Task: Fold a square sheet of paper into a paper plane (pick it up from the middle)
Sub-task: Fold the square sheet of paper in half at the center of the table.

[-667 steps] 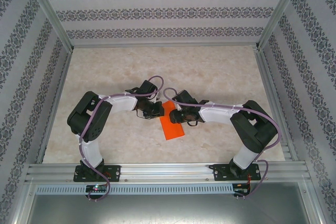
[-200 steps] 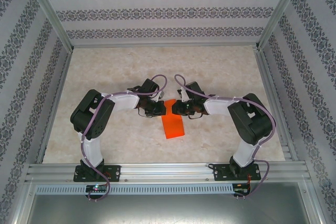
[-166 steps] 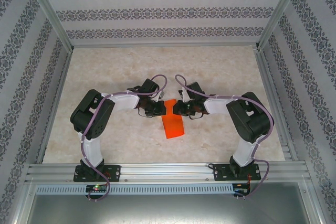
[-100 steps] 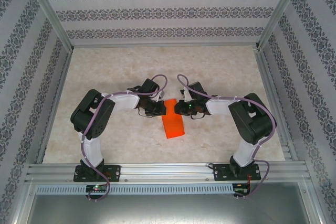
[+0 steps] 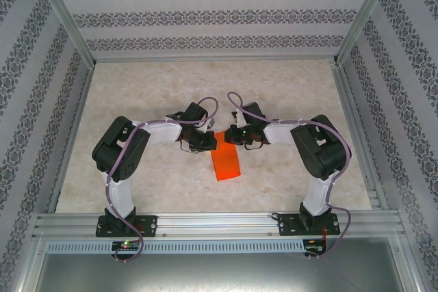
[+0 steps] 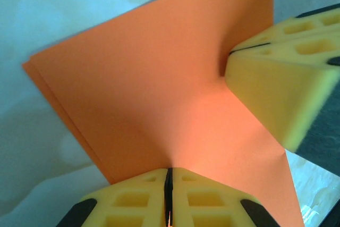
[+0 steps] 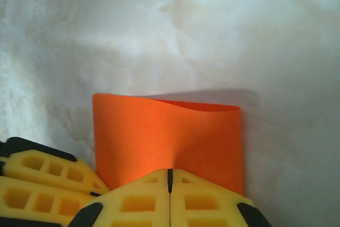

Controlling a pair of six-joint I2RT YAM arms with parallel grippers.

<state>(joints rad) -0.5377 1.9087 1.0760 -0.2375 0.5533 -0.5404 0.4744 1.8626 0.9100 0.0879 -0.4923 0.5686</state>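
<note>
The square sheet of paper (image 5: 225, 163), folded into an orange strip, sits at the centre of the top view over the marbled surface (image 5: 287, 94). The left fingers (image 6: 149, 184) and the right fingers (image 7: 196, 184), just beside each other, are both clenched on its upper end.

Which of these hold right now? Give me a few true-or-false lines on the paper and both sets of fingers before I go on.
1. The left fingers are shut on the paper. True.
2. The right fingers hang open above the paper. False: they are shut on its edge.
3. The paper is one flat layer. False: it is folded, with two layers showing at one edge.
4. The paper's near end is free of the fingers. True.
5. The paper is a pointed dart. False: it is an oblong.
</note>
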